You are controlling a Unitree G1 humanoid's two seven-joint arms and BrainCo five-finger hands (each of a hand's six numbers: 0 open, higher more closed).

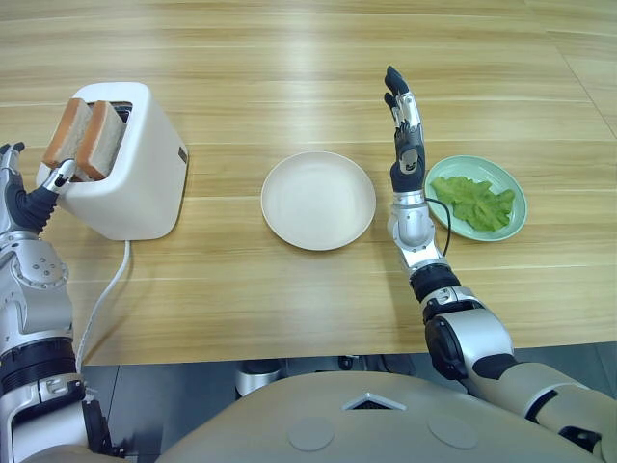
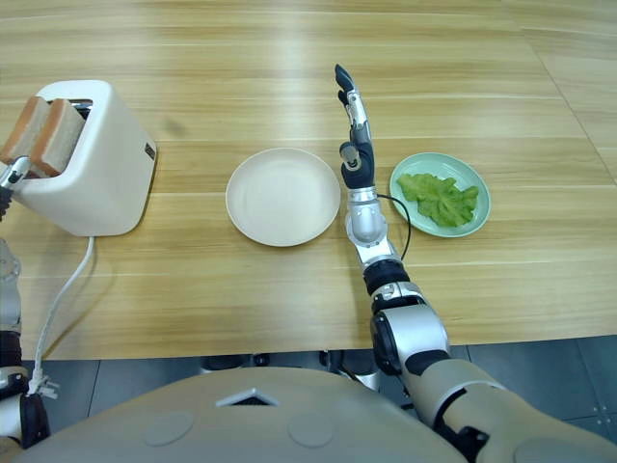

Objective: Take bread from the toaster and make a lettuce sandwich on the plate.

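Left hand (image 1: 27, 198): far left edge of the frame, raised against the left side of the toaster, just below the bread. Whether it has closed on a slice cannot be told.
Bread (image 1: 85, 135): two brown-crusted toast slices, side by side, standing well proud of the slots and leaning toward the left hand. They sit directly above and right of it, touching or very nearly so.
Toaster (image 1: 135, 183): white rounded-box plastic toaster, upper left of the frame, with its white cable (image 1: 101, 304) trailing down to the table's near edge.
Step in hand: judged to be taking the first slice from the toaster.
Method advised: pinch the nearer slice across its broad faces, low enough not to crumble the crust. Draw it out along the line of the slot without dragging the toaster, then carry it right to the plate.
Plate (image 1: 318, 200): round cream plate, bare, centre of the frame, well apart from the toaster.
Right hand (image 1: 405, 130): right of the plate, flat and outstretched, holding nothing.
Lettuce (image 1: 474, 201): green leaves in a pale green round dish (image 1: 482, 166), just right of the right hand.
Table (image 1: 289, 58): light wooden planked top.
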